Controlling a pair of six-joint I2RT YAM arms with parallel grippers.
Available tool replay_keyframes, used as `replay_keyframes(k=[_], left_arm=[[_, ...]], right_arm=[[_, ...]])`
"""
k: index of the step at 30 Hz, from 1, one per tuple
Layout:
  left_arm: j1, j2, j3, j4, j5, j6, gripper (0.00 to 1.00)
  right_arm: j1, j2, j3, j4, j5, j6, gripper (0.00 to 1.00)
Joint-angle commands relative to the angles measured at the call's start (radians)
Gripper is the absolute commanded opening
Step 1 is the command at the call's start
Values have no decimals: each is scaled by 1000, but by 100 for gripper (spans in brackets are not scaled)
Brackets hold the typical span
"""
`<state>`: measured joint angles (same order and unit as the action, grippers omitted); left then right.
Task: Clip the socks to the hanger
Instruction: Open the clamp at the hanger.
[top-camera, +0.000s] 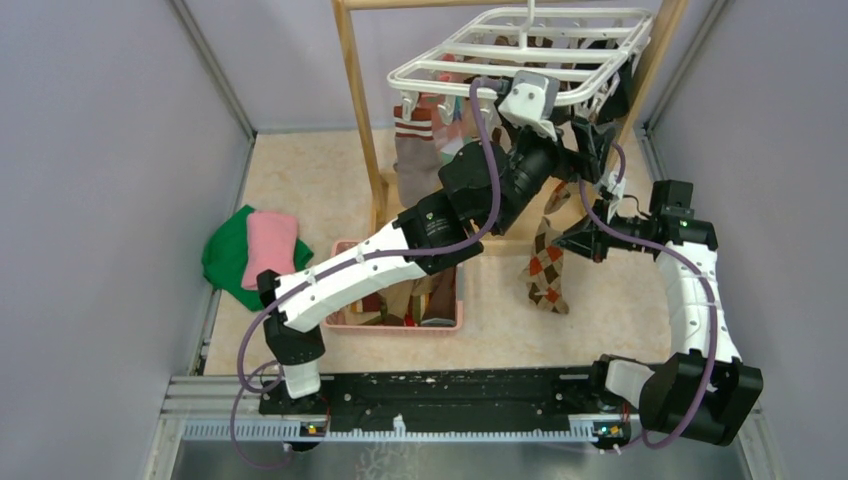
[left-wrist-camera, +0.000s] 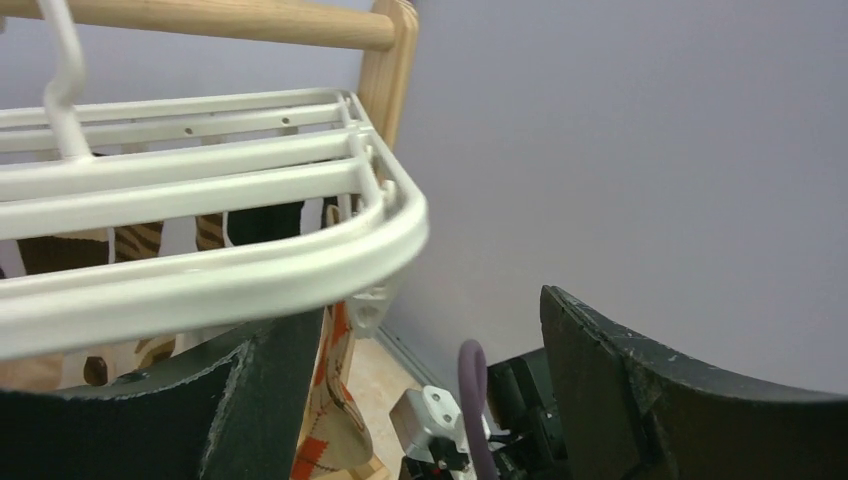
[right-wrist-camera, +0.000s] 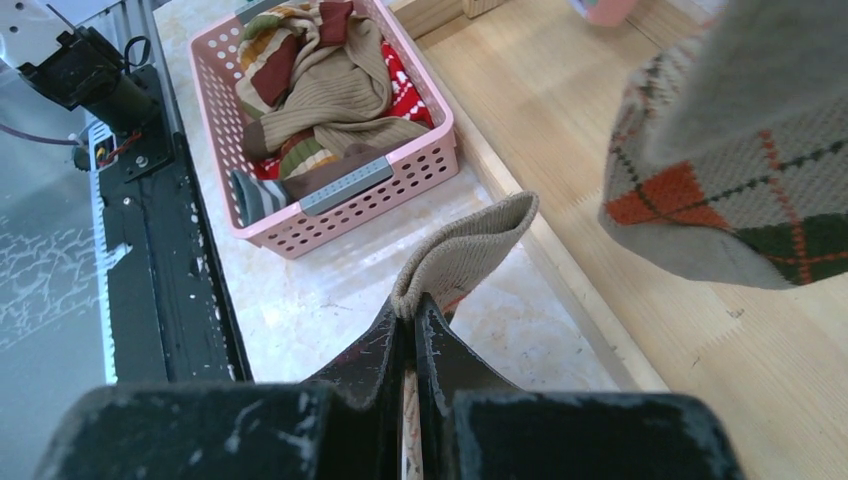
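The white grid hanger hangs from the wooden stand, with several socks clipped under it, among them a brown striped sock. My left gripper is raised beside the hanger's near right corner. It is open and holds nothing, and a corner clip shows between its fingers. My right gripper sits lower, shut on the beige cuff of an argyle sock that dangles below it. Another piece of argyle sock hangs close by.
A pink basket with more socks stands on the floor under my left forearm. Folded green and pink cloths lie at the left. The wooden stand's post and base rail are near, and grey walls enclose both sides.
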<state>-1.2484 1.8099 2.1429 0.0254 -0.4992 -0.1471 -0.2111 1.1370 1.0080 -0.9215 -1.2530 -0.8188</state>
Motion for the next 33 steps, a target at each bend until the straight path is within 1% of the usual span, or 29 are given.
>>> replay_keyframes(k=[1,7,11,18,28,33], left_arm=[[28,26,74,-56,-50,-83,84],[49,80,142,-68,-57,-98,82],[50,100,168,-56,-65,-81,78],[51,111,168,-33,-110,-46,72],[58,117,154,52,-130,-39,72],[65,114,138,76,-127,-49,65]], right_arm=[[17,-18,33,-6,-16,-16,0],[22,-14,35,-11,-13,-19,0],[24,-12,34,-14,-9,-23,0],[24,-5,38,-25,-9,-34,0],[24,-5,41,-39,-11,-46,0],[24,-5,41,-41,-10,-49,0]])
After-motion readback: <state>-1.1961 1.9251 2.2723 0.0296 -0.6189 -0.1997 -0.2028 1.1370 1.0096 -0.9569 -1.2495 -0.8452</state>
